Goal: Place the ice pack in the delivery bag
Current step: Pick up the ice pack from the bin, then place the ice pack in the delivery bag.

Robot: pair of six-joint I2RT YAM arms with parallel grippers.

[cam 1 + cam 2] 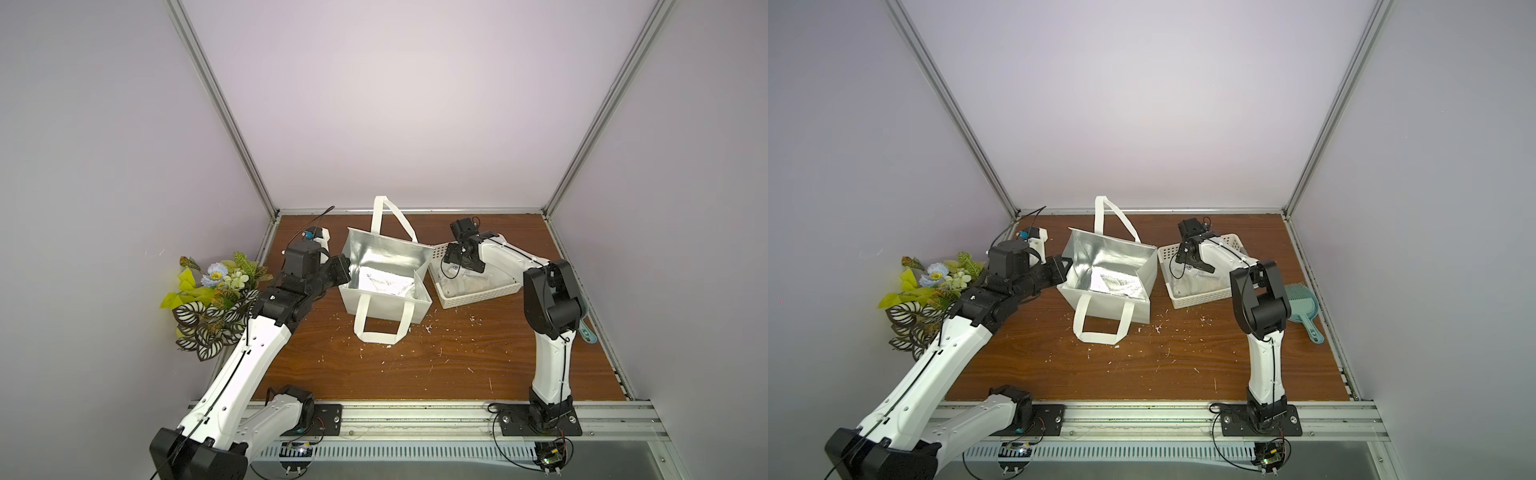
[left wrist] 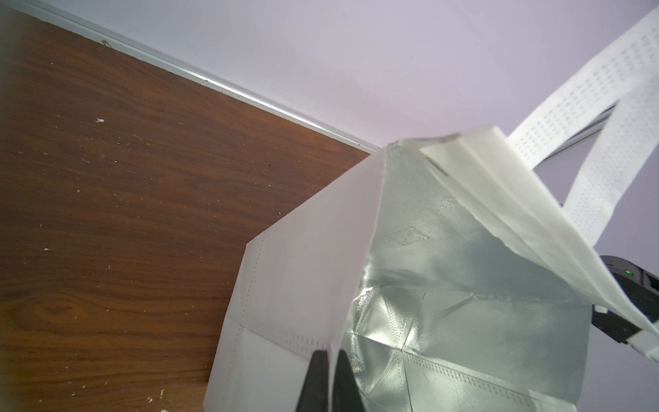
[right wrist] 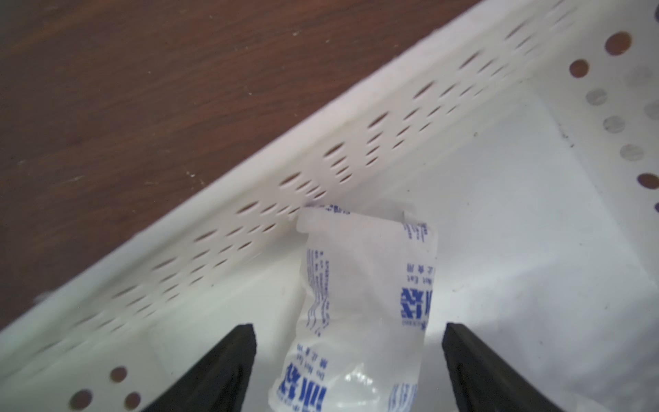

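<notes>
Your left gripper (image 2: 331, 356) pinches the delivery bag (image 1: 382, 307); your right gripper (image 3: 349, 328) straddles the ice pack (image 3: 363, 285).

Largest first: the wooden table (image 1: 415, 365) lies bare towards your arm bases, open room for moving. The delivery bag stands with its mouth wide, and your left fingers are pressed together on its side rim, one on the white fabric, one on the silver foil. The perforated white basket (image 1: 478, 297) sits just beside the bag, under your right gripper. There the jaws are spread and the ice pack lies between them untouched, its far end against the basket wall (image 3: 356, 160) ahead of your fingertips. Its blue print reads "Not Eat" beside Chinese characters.
</notes>
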